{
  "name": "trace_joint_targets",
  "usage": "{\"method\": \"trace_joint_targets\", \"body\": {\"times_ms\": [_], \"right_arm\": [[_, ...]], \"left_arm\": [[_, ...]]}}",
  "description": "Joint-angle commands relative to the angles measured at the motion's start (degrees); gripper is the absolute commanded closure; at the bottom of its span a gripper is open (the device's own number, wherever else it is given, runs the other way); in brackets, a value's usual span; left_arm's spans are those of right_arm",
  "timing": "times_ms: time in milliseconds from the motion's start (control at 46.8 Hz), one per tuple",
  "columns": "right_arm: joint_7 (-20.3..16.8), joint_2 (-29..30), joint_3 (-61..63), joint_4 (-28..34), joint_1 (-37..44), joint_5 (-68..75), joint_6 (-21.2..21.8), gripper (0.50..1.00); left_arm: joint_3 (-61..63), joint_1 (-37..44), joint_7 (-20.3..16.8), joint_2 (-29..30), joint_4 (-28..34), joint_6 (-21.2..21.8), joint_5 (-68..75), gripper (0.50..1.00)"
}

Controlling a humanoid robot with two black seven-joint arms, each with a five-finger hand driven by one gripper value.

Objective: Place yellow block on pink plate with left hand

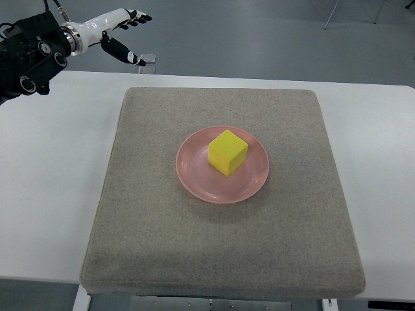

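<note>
A yellow block (227,152) rests on the pink plate (194,178), a little above the plate's middle. The plate sits near the centre of a grey felt mat (142,214). My left hand (124,34) hovers at the top left, beyond the table's far edge and well away from the plate. Its fingers are spread and hold nothing. The right arm does not show.
The mat lies on a white table (52,168) whose far edge runs across the top of the picture. A small clear object (148,59) shows just beyond that far edge near my left hand. Grey floor lies beyond.
</note>
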Motion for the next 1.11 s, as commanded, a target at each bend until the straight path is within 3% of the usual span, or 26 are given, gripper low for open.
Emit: {"method": "trace_joint_targets", "body": {"times_ms": [0,214,513,726,918,1089], "right_arm": [[0.0,0.0,0.0,0.0,0.0,0.0,0.0,0.576],[0.0,0.0,0.0,0.0,0.0,0.0,0.0,0.576],[0.0,0.0,0.0,0.0,0.0,0.0,0.0,0.576],[0.0,0.0,0.0,0.0,0.0,0.0,0.0,0.576],[0.0,0.0,0.0,0.0,0.0,0.0,0.0,0.576],[0.0,0.0,0.0,0.0,0.0,0.0,0.0,0.576]], "left_arm": [[0.0,0.7,0.1,-1.3,2.9,2.0,-3.9,0.525],[0.0,2.9,0.2,-4.0,7.1,9.1,-17.8,0.508],[-0.2,3.0,0.8,-4.2,7.1,8.6,-35.8,0.508],[-5.1,3.4,1.1,-4.1,7.6,3.0,-47.3,0.508],[-14.3,7.2,1.1,-4.9,9.6,-3.5,-48.4,0.508],[-22.2,8.5,2.0,-5.5,9.5,-4.3,-48.6,0.508]]}}
